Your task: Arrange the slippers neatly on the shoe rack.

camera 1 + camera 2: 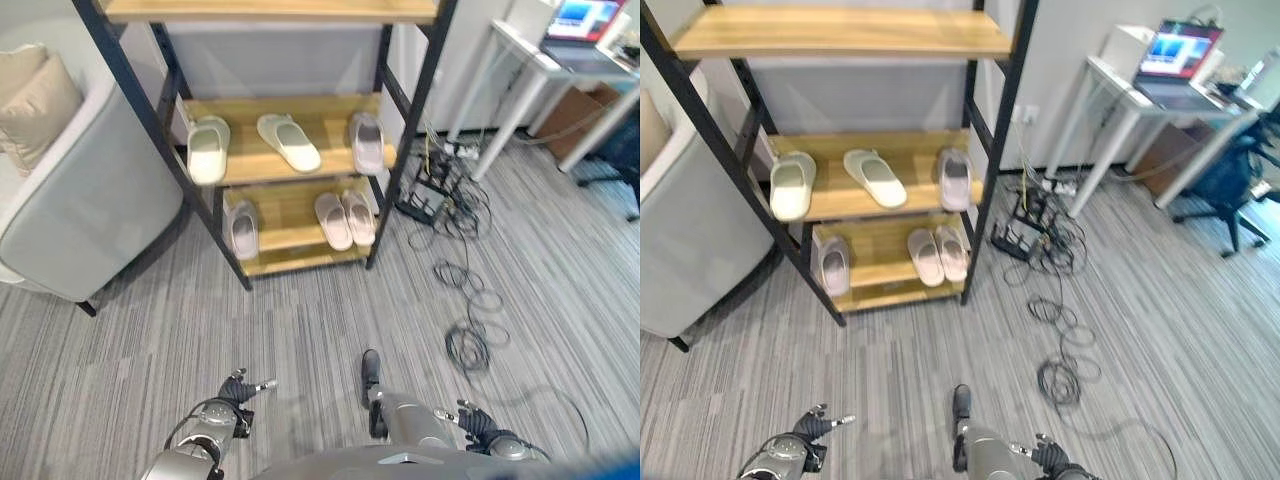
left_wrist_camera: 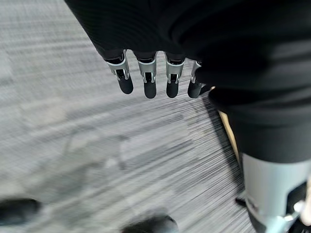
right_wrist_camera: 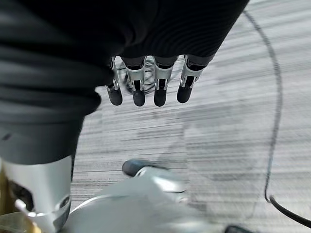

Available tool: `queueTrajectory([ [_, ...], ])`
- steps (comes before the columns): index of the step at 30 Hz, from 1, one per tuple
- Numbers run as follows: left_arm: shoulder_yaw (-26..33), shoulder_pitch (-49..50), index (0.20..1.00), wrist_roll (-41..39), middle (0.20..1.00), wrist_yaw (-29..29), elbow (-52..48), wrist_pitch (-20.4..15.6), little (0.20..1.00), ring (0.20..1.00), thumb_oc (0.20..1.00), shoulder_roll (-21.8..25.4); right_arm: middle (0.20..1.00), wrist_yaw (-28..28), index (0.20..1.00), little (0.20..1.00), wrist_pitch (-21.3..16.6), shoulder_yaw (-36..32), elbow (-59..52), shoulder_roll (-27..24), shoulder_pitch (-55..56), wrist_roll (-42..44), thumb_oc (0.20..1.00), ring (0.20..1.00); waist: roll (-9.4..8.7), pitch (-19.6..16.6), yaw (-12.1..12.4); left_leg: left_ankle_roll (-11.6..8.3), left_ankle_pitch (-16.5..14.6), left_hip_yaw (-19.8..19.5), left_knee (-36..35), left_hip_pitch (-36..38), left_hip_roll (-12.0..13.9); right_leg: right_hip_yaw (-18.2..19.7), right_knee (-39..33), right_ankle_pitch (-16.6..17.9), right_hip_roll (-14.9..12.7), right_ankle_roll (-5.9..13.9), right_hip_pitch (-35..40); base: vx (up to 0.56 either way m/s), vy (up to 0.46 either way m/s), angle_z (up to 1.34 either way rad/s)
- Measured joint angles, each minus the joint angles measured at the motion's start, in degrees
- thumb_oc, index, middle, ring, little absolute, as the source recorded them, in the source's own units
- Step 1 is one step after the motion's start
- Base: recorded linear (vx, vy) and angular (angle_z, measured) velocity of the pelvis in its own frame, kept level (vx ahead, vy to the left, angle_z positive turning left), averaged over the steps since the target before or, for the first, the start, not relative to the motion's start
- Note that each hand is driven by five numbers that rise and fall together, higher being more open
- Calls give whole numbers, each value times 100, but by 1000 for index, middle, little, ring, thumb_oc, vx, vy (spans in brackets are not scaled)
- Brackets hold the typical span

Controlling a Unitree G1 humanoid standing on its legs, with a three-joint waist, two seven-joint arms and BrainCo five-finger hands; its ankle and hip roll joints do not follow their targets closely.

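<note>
Slippers (image 1: 288, 141) sit unevenly on the shoe rack (image 1: 300, 205) ahead, some askew, while your left robot hand (image 2: 148, 77) and right robot hand (image 3: 146, 82) hang relaxed and empty over carpet — step closer before reaching, then square each pair.

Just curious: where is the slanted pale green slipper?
The slanted pale green slipper lies mid middle shelf, between another green slipper and a pinkish slipper.
</note>
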Motion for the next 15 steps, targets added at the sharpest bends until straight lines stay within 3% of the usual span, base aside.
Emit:
queueTrajectory([
  [1,55,209,1000,0,1000,1,9,3,1000,1000,1000,-128,1000,-49,1000,1000,-19,0,-156,-29,103,2,1000,1000,149,-55,27,-269,118,36,341,-28,64,45,-79,-64,117,-141,232,150,-81,-9],
  [3,64,467,1000,-8,1000,-14,101,12,1000,1000,1000,-128,1000,-74,1000,1000,-25,135,-339,5,101,-5,1000,1000,80,-121,7,-186,-186,71,478,-413,47,134,-408,-147,88,-200,522,184,-99,-15],
  [5,112,461,1000,-67,1000,-2,127,1,1000,1000,1000,-96,1000,-95,1000,1000,-13,313,-481,-3,45,-14,1000,1000,45,-97,22,-245,-219,150,542,-893,157,137,-721,-179,126,-233,875,64,-60,-2],
  [6,104,293,1000,-70,1000,3,115,3,1000,1000,1000,-65,1000,-124,1000,1000,-12,491,-848,-22,-40,-89,1000,1000,-40,-36,26,-331,-183,226,1306,-1642,186,131,-830,-239,120,-275,1061,49,-39,-9],
  [7,73,120,1000,-74,1000,17,62,9,1000,1000,1000,-112,1000,-165,1000,1000,-20,685,-1285,-31,-254,-226,1000,1000,-130,39,43,-680,85,564,2647,-2439,100,161,-838,-408,101,-267,1112,119,60,46],
  [8,-107,-328,1000,-150,1000,54,-105,16,1000,1000,1000,-166,1000,-284,1000,1000,-46,1084,-2264,-72,-408,-241,1000,1000,-494,349,25,-518,556,1816,3830,-3388,419,73,-875,-608,-203,-288,1291,241,196,64],
  [9,-417,-391,1000,-153,1000,153,-321,3,1000,1000,1000,-150,1000,-341,1000,1000,-13,1142,-3251,-151,-412,-390,1000,1000,-620,436,44,-215,345,2283,2475,-3586,958,64,-880,-695,-299,-224,1300,299,270,63],
  [10,-46,-421,1000,-182,1000,155,-215,18,1000,1000,1000,-168,1000,-278,1000,1000,-301,1133,-3975,-441,-797,-466,1000,1000,-498,608,107,-461,769,2121,-171,-3372,1541,97,-982,-726,-299,-49,1608,334,323,17],
  [11,248,-453,1000,-216,1000,176,167,42,1000,1000,1000,-142,1000,-326,1000,1000,-394,840,-3248,-719,-1257,-465,1000,1000,-382,609,263,-671,1112,1715,-1187,-3210,1826,-69,-1029,-903,-326,169,2103,283,400,-36],
  [12,229,-184,1000,-251,1000,135,261,84,1000,1000,1000,-173,1000,-150,1000,1000,-387,487,-2695,-1505,-1135,-417,1000,1000,-74,5,419,-484,1496,1017,-1127,-2762,1284,9,-1006,-1377,-685,743,2747,285,584,-43],
  [13,220,-16,1000,-216,1000,142,348,126,1000,1000,1000,-80,1000,-83,1000,1000,-385,384,-2779,-1431,-933,-369,1000,1000,-275,-118,333,-375,1927,1113,-1311,-2517,1000,-40,-819,-1351,-923,880,2791,185,491,-58],
  [15,265,143,1000,-205,1000,107,351,110,1000,1000,1000,67,1000,-111,1000,1000,-385,10,-3366,-1058,-290,-456,1000,1000,-287,-139,225,-170,2050,1170,-1359,-2237,837,-54,-141,-1265,-1163,981,2544,74,247,-52],
])
